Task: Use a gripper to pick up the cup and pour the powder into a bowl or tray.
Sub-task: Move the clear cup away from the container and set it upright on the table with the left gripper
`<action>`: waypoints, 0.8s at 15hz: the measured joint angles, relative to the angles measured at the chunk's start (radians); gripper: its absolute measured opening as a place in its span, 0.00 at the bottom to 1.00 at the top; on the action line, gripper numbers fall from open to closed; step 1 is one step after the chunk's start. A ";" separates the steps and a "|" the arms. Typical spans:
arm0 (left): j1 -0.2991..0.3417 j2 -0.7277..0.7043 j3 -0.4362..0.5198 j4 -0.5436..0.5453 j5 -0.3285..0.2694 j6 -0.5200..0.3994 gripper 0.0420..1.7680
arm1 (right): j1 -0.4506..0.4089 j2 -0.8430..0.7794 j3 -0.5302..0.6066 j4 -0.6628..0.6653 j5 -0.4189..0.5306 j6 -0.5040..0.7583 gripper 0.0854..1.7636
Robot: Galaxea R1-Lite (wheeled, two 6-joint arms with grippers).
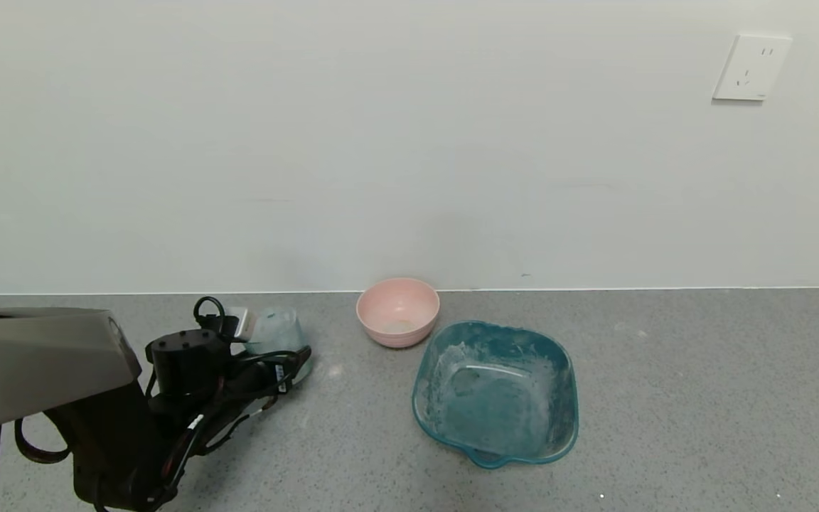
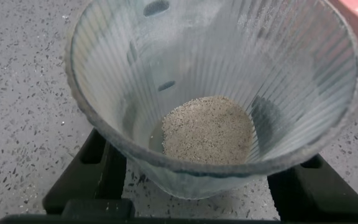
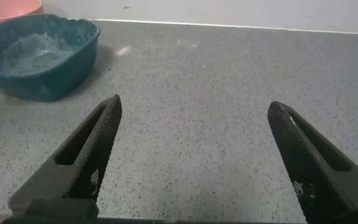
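- The left hand (image 1: 278, 355) has its two black fingers (image 2: 89, 171) closed against the sides of the cup (image 1: 276, 331), which stands upright on the grey speckled surface (image 1: 701, 398), to the left of the pink bowl (image 1: 398, 311).
- A small heap of pale powder (image 2: 207, 129) lies in the cup's bottom.
- The teal tray (image 1: 496, 392) sits just beside the pink bowl, nearer the robot.
- The right hand (image 3: 191, 155) hovers wide open and empty, right of the tray.

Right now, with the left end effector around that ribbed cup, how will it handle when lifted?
The ribbed cup is probably light: only a little powder covers its bottom. Its dusty ribbed wall may slip between the left end effector's fingers. Tilting would likely shift the loose powder.
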State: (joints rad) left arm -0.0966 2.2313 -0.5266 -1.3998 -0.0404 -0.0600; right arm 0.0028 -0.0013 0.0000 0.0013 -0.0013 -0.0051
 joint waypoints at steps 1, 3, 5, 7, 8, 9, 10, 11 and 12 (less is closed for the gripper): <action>0.000 0.005 0.000 0.000 0.001 0.000 0.71 | 0.000 0.000 0.000 0.000 0.000 0.000 0.97; 0.000 0.010 0.000 0.000 0.002 0.002 0.71 | 0.000 0.000 0.000 0.000 0.000 0.000 0.97; -0.001 0.012 0.000 -0.001 0.003 0.003 0.71 | 0.000 0.000 0.000 -0.001 0.000 0.000 0.97; -0.001 0.014 0.000 -0.003 0.006 0.004 0.71 | 0.000 0.000 0.000 -0.001 0.000 0.000 0.97; -0.001 0.016 0.001 -0.007 0.007 0.006 0.71 | 0.000 0.000 0.000 -0.001 -0.001 0.000 0.97; -0.001 0.020 0.002 -0.020 0.008 0.007 0.72 | 0.000 0.000 0.000 -0.001 0.000 0.000 0.97; -0.001 0.025 0.002 -0.035 0.007 0.007 0.77 | 0.000 0.000 0.000 -0.001 0.000 0.000 0.97; -0.001 0.027 0.004 -0.036 0.004 0.008 0.80 | 0.000 0.000 0.000 -0.001 0.000 0.000 0.97; -0.001 0.027 0.006 -0.037 0.002 0.008 0.82 | 0.000 0.000 0.000 -0.001 0.000 0.000 0.97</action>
State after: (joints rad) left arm -0.0981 2.2587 -0.5209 -1.4364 -0.0385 -0.0523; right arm 0.0028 -0.0013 0.0000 0.0004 -0.0017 -0.0051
